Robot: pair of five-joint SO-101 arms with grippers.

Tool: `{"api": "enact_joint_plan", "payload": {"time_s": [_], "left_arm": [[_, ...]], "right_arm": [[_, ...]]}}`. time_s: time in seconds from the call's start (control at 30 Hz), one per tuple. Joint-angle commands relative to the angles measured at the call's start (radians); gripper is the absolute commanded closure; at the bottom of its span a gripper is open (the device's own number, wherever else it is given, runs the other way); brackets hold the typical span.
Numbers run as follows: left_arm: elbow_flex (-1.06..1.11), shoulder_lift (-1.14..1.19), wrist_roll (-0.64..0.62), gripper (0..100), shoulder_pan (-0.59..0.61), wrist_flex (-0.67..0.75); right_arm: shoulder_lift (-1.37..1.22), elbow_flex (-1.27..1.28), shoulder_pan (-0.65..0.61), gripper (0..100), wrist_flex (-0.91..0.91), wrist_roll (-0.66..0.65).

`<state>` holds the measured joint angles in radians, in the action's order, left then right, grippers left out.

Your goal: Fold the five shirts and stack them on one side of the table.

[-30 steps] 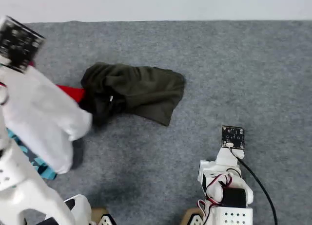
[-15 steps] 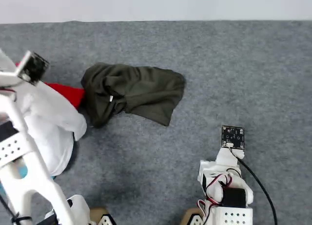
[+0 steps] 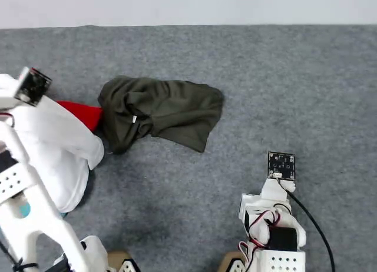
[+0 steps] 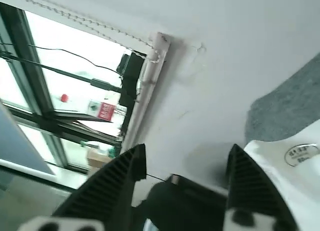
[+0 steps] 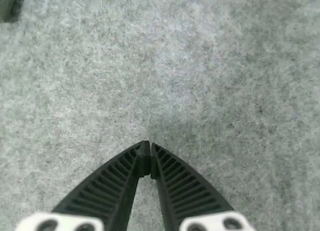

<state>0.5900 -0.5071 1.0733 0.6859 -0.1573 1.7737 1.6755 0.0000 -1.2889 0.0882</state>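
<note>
Two arms, and three shirts I can count for certain. The dark olive shirt [image 3: 159,113] lies crumpled on the table. A red shirt [image 3: 82,112] pokes out from its edge on the left arm's side, touching it. A white shirt [image 3: 56,148] is heaped just beyond the red one, partly over it. A scrap of teal [image 3: 23,209] shows farther out past the white heap, under the left arm [image 3: 29,225]; too little shows to call it a shirt.

The left gripper [image 4: 187,151] is tipped up toward the wall, its jaws spread wide with nothing between the tips, and the white shirt's labelled collar sits right beside one finger. The right gripper [image 5: 150,146] has its jaws pressed together on nothing, over bare cloth well apart from the olive shirt on the other side, a corner of which [image 5: 10,3] just shows.

The table [image 3: 283,83] is covered in grey felt, running to a pale wall behind the olive shirt. A dark-framed window [image 4: 60,86] with a beaded cord [image 4: 75,18] is in the room.
</note>
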Motion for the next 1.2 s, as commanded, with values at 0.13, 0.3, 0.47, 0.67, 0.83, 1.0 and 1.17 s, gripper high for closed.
{"api": "enact_joint_plan", "payload": {"time_s": [0.13,0.3,0.47,0.67,0.83,1.0,1.17], "left_arm": [[-0.44,-0.026,-0.157,75,-0.055,-0.796],[-0.506,-0.032,-0.256,75,-0.143,-1.053],[-0.527,-0.032,-0.405,75,-0.227,-1.243],[-0.527,-0.032,-0.623,84,-0.339,-1.376],[-0.53,-0.032,-0.778,97,-0.494,-1.476],[-0.539,-0.032,-0.855,99,-0.641,-1.522],[-0.549,-0.023,-0.875,99,-0.802,-1.568]], "right_arm": [[0.015,0.009,0.002,98.9,-0.004,-0.008],[0.015,0.009,0.002,98.9,-0.004,-0.008],[0.015,0.009,0.002,98.9,-0.004,-0.008],[0.015,0.009,0.002,98.9,-0.004,-0.008],[0.015,0.009,0.002,98.9,-0.004,-0.008],[0.015,0.009,0.002,98.9,-0.004,-0.008],[0.015,0.009,0.002,98.9,-0.004,-0.008]]}}
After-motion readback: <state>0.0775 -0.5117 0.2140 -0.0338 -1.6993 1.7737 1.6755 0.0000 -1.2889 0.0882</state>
